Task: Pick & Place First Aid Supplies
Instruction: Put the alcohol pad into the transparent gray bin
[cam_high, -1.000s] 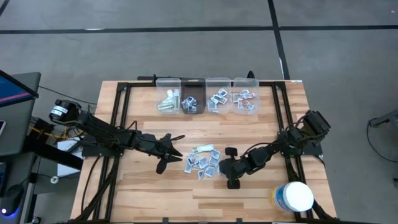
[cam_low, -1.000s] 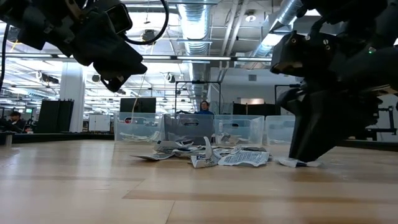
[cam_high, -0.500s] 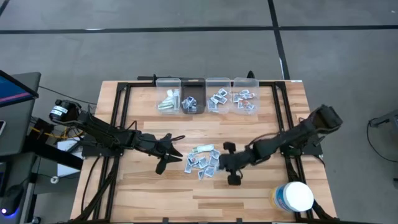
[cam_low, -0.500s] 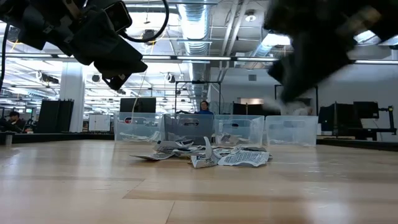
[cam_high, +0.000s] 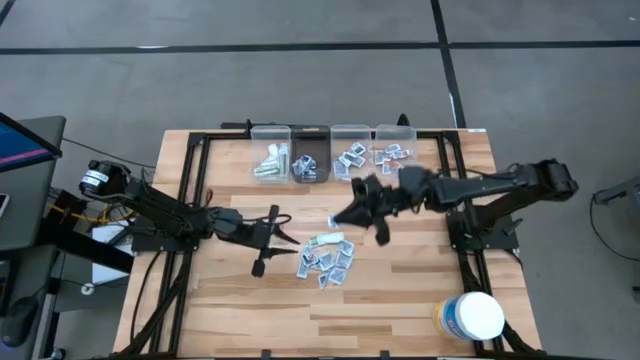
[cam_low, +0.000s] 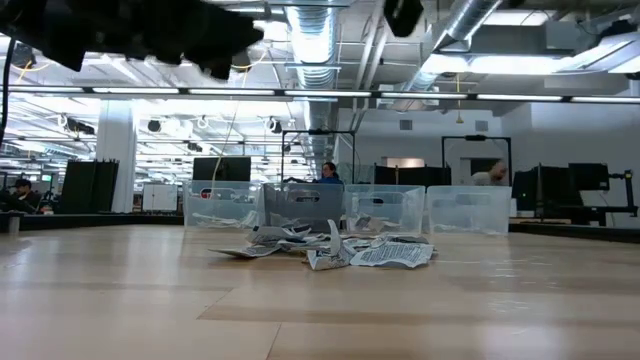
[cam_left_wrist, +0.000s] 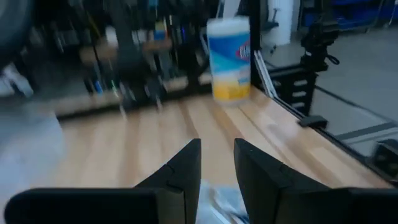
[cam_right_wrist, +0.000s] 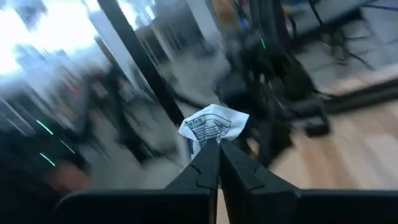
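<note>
A heap of small white-grey paper packets (cam_high: 325, 258) lies flat on the wood near the table's middle, and shows in the low view as the crumpled pile (cam_low: 330, 248). My right gripper (cam_high: 337, 218) hangs in the air between that heap and the far bins, shut on one packet (cam_right_wrist: 213, 126). My left gripper (cam_high: 272, 238) hovers open just left of the heap, above the table; its fingers (cam_left_wrist: 180, 171) frame bare wood and the heap's edge. My right gripper pinches one crumpled white packet with blue print by its lower edge (cam_right_wrist: 211, 139), between the two fingertips. The packet is lifted clear of the table and stands out beyond the fingertips.
Several clear bins (cam_high: 330, 155) stand in a row along the far edge, each holding sorted supplies. A large white tub with a blue and yellow label (cam_high: 472, 316) stands at the near right corner, seen also as the tub (cam_left_wrist: 229, 59). Black frame rails run along the table's sides.
My right gripper rose from the table at the heap's right side with a packet and swung toward the far edge, ending high between heap and bins. My left gripper rose a little beside the heap. The heap has stayed where it was.
</note>
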